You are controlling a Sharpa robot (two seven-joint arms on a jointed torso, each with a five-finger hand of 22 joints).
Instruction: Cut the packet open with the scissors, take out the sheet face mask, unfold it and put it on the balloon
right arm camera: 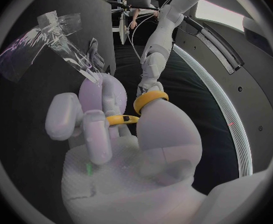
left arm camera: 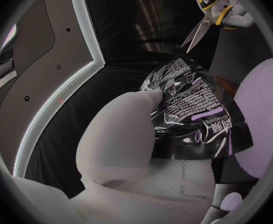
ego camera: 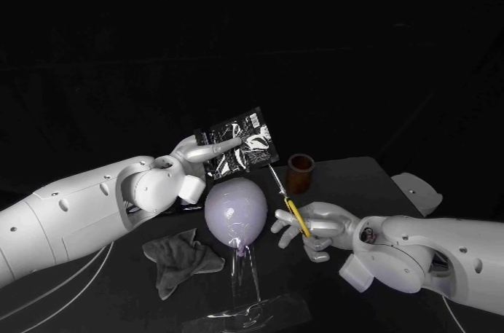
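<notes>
Left hand (ego camera: 195, 152): fingers pinch the packet (ego camera: 244, 145) above the balloon (ego camera: 235, 213).
Right hand (ego camera: 315, 232): fingers grip the scissors (ego camera: 290, 202) beside the balloon, blades up.

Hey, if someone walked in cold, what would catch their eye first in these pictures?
The dark, shiny packet held up by the left hand in mid-scene, above the pale balloon on its clear stand. Beside the balloon, the right hand holds yellow-handled scissors, blades pointing up at the packet.
</notes>
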